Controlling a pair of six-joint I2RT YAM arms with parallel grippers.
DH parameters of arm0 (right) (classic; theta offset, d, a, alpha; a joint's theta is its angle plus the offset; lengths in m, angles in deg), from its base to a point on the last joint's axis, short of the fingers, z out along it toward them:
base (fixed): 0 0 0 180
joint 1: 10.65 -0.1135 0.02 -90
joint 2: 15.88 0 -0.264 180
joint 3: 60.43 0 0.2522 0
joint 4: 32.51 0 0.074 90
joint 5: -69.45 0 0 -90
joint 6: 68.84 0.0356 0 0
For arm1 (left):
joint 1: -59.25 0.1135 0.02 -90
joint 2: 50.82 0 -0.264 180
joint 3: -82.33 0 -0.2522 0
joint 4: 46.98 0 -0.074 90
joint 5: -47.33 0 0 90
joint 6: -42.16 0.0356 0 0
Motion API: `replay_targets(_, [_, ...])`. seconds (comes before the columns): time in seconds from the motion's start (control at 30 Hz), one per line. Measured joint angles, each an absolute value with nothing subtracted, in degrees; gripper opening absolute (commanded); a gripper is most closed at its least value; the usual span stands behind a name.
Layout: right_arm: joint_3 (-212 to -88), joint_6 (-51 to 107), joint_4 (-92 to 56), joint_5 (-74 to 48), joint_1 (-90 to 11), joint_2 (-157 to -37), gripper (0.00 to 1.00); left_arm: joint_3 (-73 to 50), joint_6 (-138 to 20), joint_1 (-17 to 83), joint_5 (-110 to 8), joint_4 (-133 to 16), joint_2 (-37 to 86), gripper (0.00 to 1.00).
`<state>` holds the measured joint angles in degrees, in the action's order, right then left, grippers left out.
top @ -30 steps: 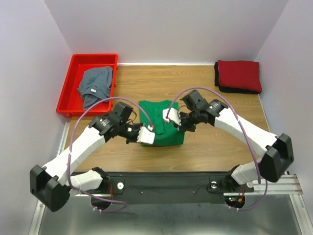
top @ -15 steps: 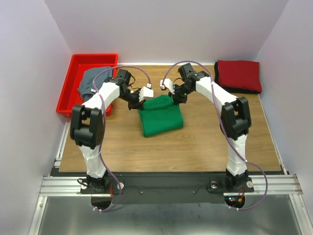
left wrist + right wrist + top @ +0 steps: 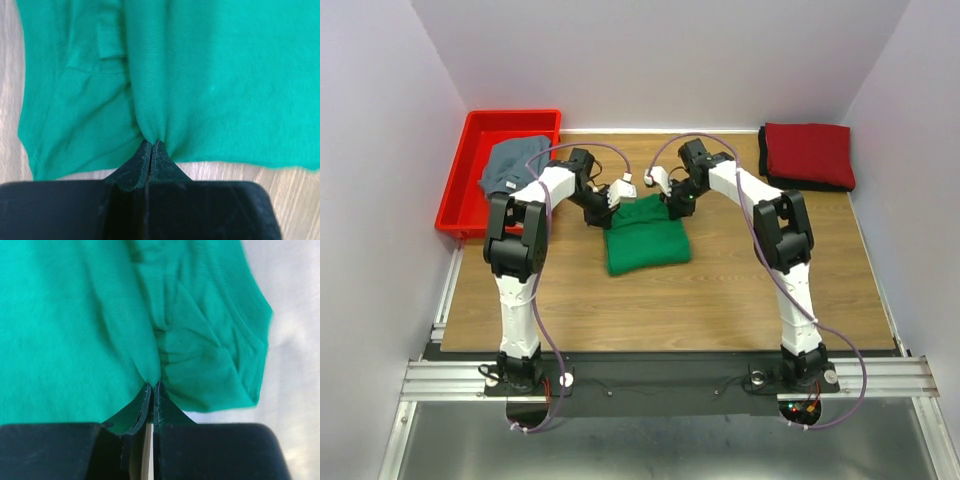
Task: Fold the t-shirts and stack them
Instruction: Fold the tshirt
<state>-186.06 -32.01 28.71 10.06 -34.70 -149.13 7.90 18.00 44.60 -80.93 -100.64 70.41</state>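
Green t-shirt [image 3: 215, 75] rests folded on the wooden table [image 3: 720, 290], spreading ahead of both sets of fingers. Left gripper [image 3: 151, 146] and right gripper [image 3: 151, 386] are each closed tight, pinching a cloth fold between the tips.

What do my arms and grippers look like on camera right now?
Left arm and right arm: white links, black joint housings, each trailing a purple cable. Left gripper and right gripper: black bodies with white camera mounts, black tapered fingers. No markings visible.
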Motion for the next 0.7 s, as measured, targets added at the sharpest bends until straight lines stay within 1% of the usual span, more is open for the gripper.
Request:
replay_targets(0.1, [-179.09, -31.49, 28.93, 10.59, -34.73, -144.76, 0.06, 5.52, 19.38, 43.16, -80.49, -99.11, 69.25, 0.00])
replay_targets(0.23, [-168.88, -29.72, 29.92, 11.18, -35.40, -138.11, 0.06, -2.22, 21.30, 39.66, -80.45, -99.18, 63.94, 0.00])
replay_targets(0.3, [-163.44, -28.75, 30.33, 11.31, -35.99, -134.64, 0.10, -6.33, 21.65, 37.98, -80.93, -98.72, 61.10, 0.00])
replay_targets(0.33, [-160.47, -28.14, 31.05, 11.68, -36.43, -132.45, 0.15, -8.54, 21.67, 37.19, -81.26, -99.20, 59.35, 0.02])
replay_targets(0.37, [-158.50, -27.81, 31.86, 11.94, -36.89, -130.81, 0.25, -10.39, 21.76, 36.51, -81.67, -99.73, 57.84, 0.09])
replay_targets(0.4, [-157.08, -27.36, 32.85, 12.36, -37.17, -129.48, 0.31, -12.10, 21.72, 35.94, -82.18, -100.34, 56.40, 0.27])
replay_targets(0.43, [-156.12, -26.68, 34.99, 12.93, -37.57, -127.88, 0.43, -14.09, 21.83, 35.53, -82.79, -100.97, 54.52, 0.32])
replay_targets(0.5, [-156.95, -25.69, 38.35, 13.78, -38.11, -127.10, 0.49, -15.71, 21.04, 35.57, -83.25, -102.04, 52.31, 0.42])
replay_targets(0.6, [-161.17, -22.96, 42.35, 15.77, -37.39, -127.23, 0.51, -16.38, 20.71, 36.58, -83.66, -102.98, 49.16, 0.45])
replay_targets(0.7, [-170.39, -18.94, 44.36, 19.31, -34.20, -129.48, 0.50, -16.23, 20.23, 37.19, -84.56, -103.22, 46.23, 0.47])
